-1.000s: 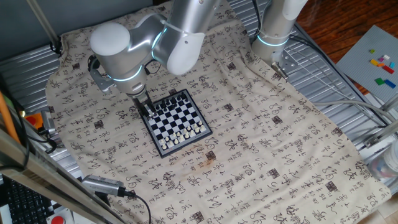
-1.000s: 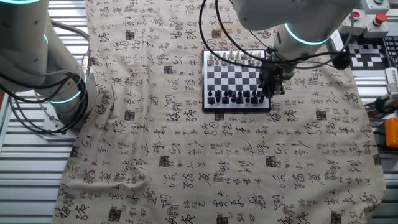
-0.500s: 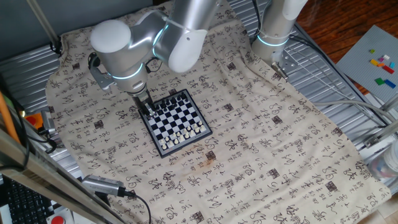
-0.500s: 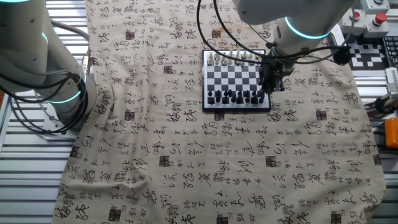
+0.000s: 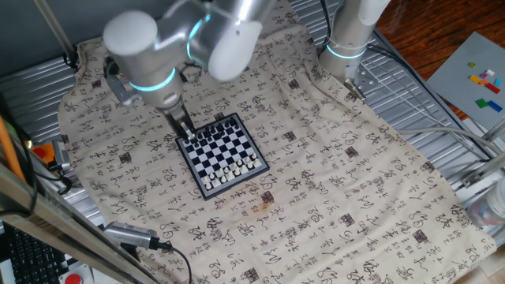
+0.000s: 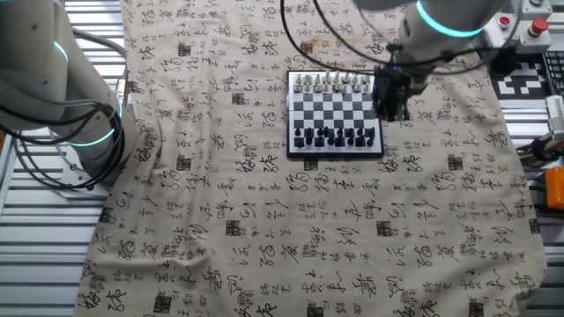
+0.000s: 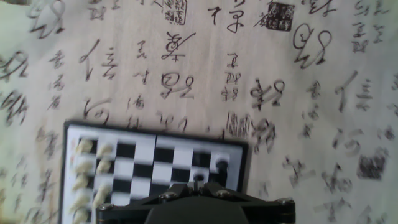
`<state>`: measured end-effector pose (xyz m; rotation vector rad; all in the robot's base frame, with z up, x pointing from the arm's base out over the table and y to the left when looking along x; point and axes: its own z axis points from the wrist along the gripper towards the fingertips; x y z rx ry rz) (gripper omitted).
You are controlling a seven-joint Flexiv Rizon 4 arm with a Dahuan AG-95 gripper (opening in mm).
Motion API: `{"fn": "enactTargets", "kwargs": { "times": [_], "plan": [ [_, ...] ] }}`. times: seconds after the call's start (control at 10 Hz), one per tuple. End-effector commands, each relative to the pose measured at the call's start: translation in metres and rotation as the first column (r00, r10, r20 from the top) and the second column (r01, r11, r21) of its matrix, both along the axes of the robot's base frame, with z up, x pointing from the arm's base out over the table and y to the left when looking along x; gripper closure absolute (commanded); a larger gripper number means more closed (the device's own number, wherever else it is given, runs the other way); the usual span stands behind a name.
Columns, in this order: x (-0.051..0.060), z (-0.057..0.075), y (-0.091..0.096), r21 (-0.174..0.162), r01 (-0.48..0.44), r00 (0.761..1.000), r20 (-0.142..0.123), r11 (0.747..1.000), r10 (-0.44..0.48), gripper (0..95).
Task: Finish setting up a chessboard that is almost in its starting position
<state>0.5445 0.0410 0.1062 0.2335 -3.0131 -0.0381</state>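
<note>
The chessboard [image 5: 223, 155] lies on the printed cloth, with white pieces along one edge and dark pieces along the other; it also shows in the other fixed view [image 6: 335, 114] and the hand view [image 7: 149, 162]. My gripper [image 5: 185, 128] hangs just above the board's dark-piece corner, also seen from the other side [image 6: 389, 104]. In the hand view the gripper [image 7: 198, 186] has its fingers close together with nothing seen between them. A dark piece [image 7: 221, 166] stands on the corner square, and another [image 7: 198, 177] stands just beyond the fingertips.
A second robot arm's base [image 5: 347, 39] stands at the far side of the cloth and also shows in the other fixed view [image 6: 62, 97]. Metal slats surround the cloth. A brown stain [image 5: 263, 205] marks the cloth near the board.
The gripper has risen from the dark-piece corner of the board and drawn slightly away from it. The pieces on the board look unchanged.
</note>
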Motion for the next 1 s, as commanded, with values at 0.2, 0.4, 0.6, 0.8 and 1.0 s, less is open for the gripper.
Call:
{"fn": "enactTargets", "kwargs": {
  "times": [0.2,0.4,0.6,0.8,1.0],
  "plan": [
    [-0.0103,0.0124,0.0072,-0.004,-0.010,1.000,0.003,1.000,0.010,95.0],
    [-0.0106,0.0154,0.0081,-0.001,-0.008,1.000,0.003,1.000,0.008,95.0],
    [-0.0104,0.0158,0.0084,0.004,-0.020,1.000,0.004,1.000,0.020,95.0],
    [-0.0103,0.0159,0.0085,-0.001,-0.035,0.999,0.002,0.999,0.035,95.0],
    [-0.0103,0.0158,0.0085,-0.003,-0.039,0.999,0.001,0.999,0.039,95.0]
  ]
}}
